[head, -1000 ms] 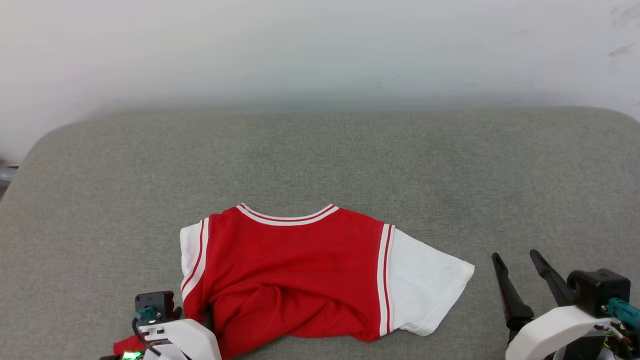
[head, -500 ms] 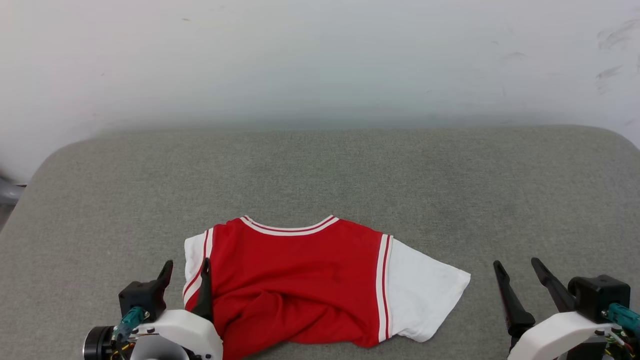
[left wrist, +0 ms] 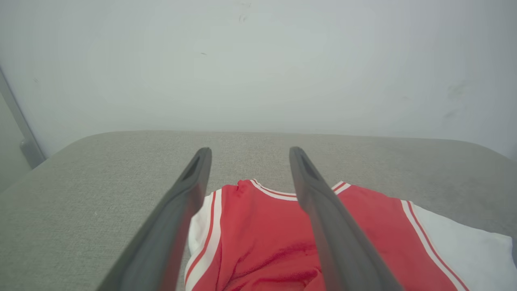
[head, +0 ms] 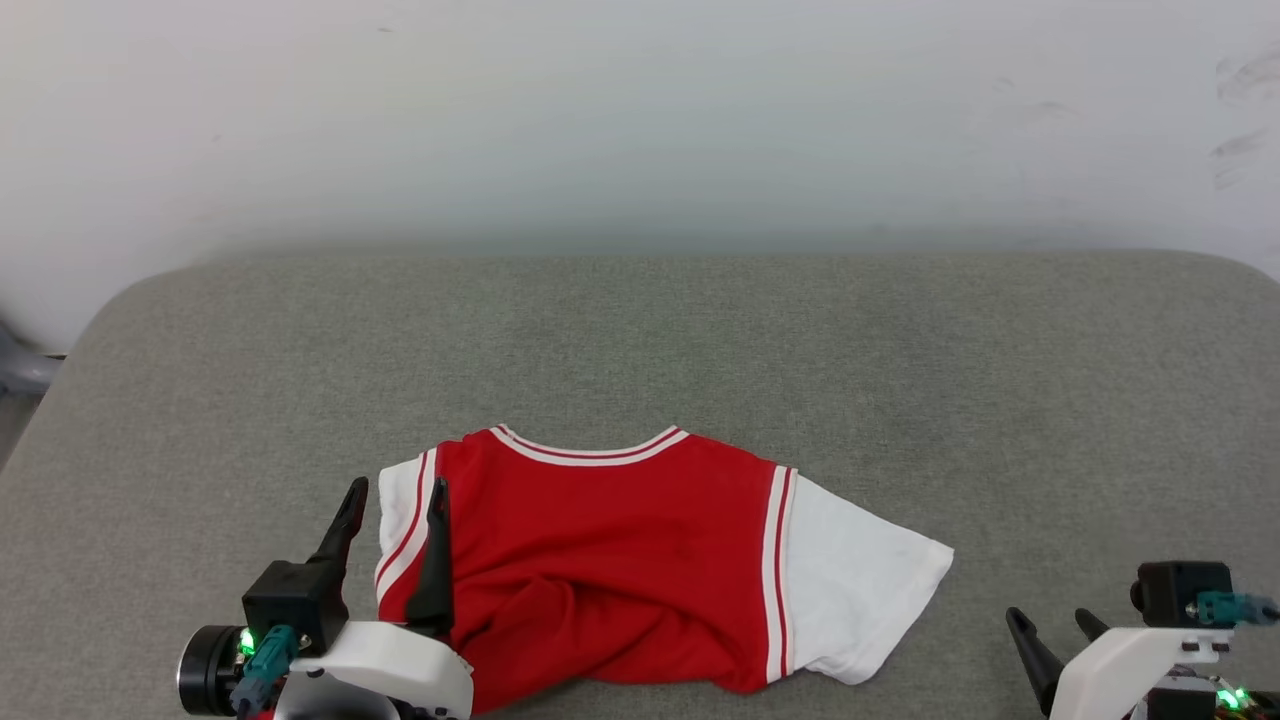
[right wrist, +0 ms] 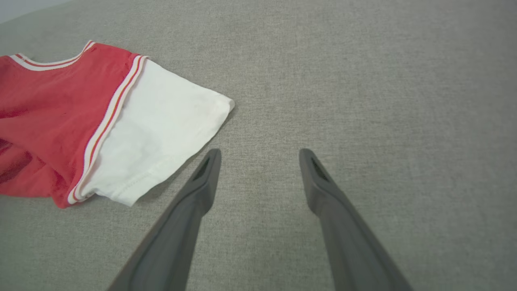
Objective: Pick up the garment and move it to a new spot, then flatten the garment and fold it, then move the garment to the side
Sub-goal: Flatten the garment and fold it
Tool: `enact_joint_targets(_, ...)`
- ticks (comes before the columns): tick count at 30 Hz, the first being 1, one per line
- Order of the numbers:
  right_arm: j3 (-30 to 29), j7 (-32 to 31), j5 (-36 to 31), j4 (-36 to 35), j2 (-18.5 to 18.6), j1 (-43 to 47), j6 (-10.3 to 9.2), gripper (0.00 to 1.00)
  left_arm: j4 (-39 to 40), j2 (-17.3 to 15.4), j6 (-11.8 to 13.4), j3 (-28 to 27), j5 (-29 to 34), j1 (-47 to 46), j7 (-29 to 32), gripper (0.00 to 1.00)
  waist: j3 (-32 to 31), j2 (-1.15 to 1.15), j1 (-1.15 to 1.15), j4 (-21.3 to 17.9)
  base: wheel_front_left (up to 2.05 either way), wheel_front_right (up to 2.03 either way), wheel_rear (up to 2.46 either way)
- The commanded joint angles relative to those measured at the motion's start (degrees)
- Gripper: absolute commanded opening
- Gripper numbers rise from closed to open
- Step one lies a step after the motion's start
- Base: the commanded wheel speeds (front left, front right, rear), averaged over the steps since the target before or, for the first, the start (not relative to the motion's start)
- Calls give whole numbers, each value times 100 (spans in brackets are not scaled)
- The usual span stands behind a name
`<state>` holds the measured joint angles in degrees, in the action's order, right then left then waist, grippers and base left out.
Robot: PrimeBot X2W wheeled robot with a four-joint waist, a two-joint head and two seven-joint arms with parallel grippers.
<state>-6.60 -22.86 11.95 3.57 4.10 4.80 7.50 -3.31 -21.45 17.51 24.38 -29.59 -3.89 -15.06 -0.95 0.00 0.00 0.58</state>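
On the grey pad (head: 700,330) lies the garment (head: 600,560), left hand (head: 398,487) and right hand (head: 1048,614) spread.

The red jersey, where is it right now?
In the head view the red jersey lies low and central on the grey cushion, the open left gripper at its left edge.

Left pincer (head: 397,486) and right pincer (head: 1047,615) alike: two long tapering dark fingers, white rounded shell, black block, teal plug, small green light.
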Motion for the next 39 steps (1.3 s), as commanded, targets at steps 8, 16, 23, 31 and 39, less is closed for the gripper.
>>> enact_joint_targets(8,565,-972,520,979,638,-1085,-2,100,243,182,-69,-83,215,-84,-15,100,339,0,0,376,0,0,0)
enact_joint_targets(16,1196,-1195,711,1894,992,-1994,-2,100,244,412,-208,-192,363,-224,-15,100,721,0,0,653,0,0,0)
enact_joint_targets(23,1810,-1459,1097,2591,968,-2059,8,100,144,604,-330,-420,431,-259,-15,100,944,0,0,810,0,0,0)
enact_joint_targets(31,2142,-1420,1268,2763,1074,-2123,12,0,15,669,-428,-707,483,-150,-15,100,925,0,0,772,0,0,0)
enact_joint_targets(39,1679,-900,1212,2034,1442,-2193,-4,0,-77,476,-482,-959,263,-36,152,100,645,0,0,627,0,0,0)
